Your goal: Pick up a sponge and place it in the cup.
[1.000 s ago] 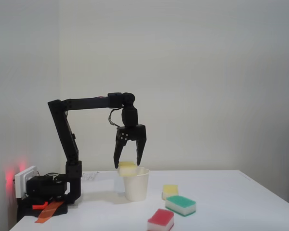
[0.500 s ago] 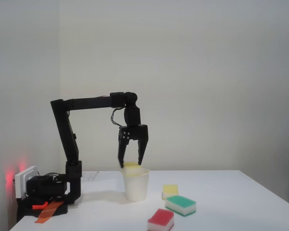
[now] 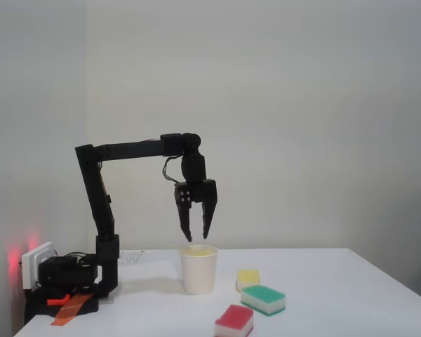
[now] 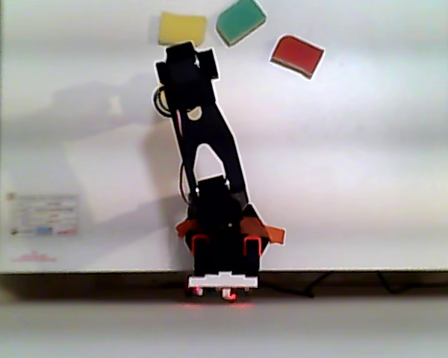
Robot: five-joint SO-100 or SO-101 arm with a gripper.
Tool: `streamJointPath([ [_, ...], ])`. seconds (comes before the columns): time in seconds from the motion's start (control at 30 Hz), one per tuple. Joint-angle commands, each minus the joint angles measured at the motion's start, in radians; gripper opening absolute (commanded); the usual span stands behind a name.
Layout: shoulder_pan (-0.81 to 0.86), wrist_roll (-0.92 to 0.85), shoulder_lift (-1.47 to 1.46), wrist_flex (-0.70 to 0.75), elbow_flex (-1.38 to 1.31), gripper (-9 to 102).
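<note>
Since a second ago, the sponge [image 3: 199, 250] has sunk from rim height into the cup [image 3: 198, 270] in the fixed view; the pincer [image 3: 197, 239] hangs spread and empty above, so placement looks done. From above, the arm covers the cup; another yellow sponge [image 4: 182, 29] lies on the bench [image 4: 358, 164].

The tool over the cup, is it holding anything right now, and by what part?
Nothing is held. The tool hangs empty above the paper cup, fingers slightly apart.
</note>
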Motion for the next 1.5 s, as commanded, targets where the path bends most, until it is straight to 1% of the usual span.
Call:
streamJointPath([
  [0.0,-0.009,-0.009,0.005,0.066,-0.097,12],
  [0.1,-0.005,0.02,-0.006,0.117,-0.17,12],
  [0.17,0.015,0.025,-0.02,0.141,-0.215,10],
  [0.23,0.054,0.002,-0.035,0.153,-0.242,6],
  [0.27,0.075,-0.005,-0.035,0.153,-0.244,1],
  [0.3,0.1,-0.02,-0.034,0.153,-0.242,0],
  [0.47,0.219,-0.117,0.006,0.14,-0.19,0],
  [0.73,0.288,-0.109,0.245,0.049,0.094,0],
  [0.87,0.304,-0.106,0.402,-0.015,0.287,0],
  [1.07,0.311,-0.106,0.666,-0.077,0.577,0],
  [1.47,0.304,-0.104,1.106,-0.195,1.035,0],
])
